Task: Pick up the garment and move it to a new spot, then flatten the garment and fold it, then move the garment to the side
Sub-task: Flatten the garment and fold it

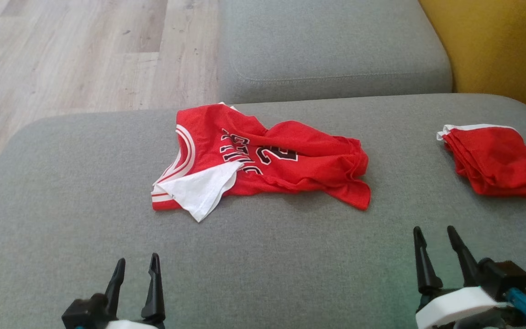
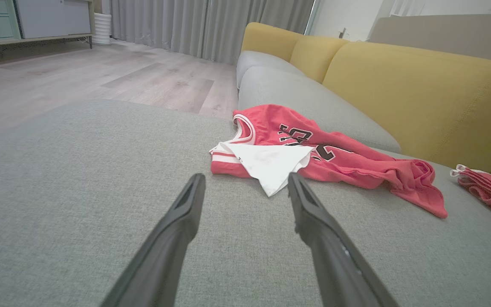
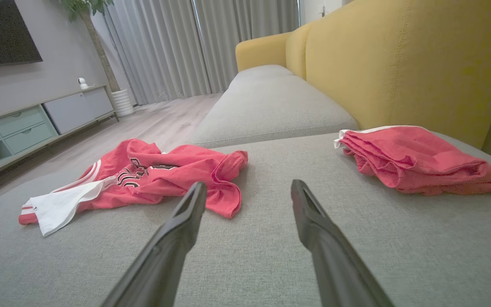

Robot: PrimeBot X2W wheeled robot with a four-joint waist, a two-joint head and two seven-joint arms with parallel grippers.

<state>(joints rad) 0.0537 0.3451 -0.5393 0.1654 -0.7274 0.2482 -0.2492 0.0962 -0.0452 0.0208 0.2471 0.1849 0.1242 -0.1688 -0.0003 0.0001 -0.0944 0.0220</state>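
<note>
Red jersey (image 1: pixel 290 160), its print partly lost in folds.
We cannot read its black lettering or number whole; creases hide parts. The folded red garment (image 2: pixel 488 189) runs off the left wrist view's right edge. The head view's bottom edge cuts off the left gripper (image 1: pixel 137 258) and right gripper (image 1: pixel 433 228) behind their fingers.

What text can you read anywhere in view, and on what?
"2": black numeral on the crumpled red jersey; anything after it is hidden by a fold.
Black lettering beside it: creased and tilted, not readable whole.
On the folded red garment: no text showing.
</note>
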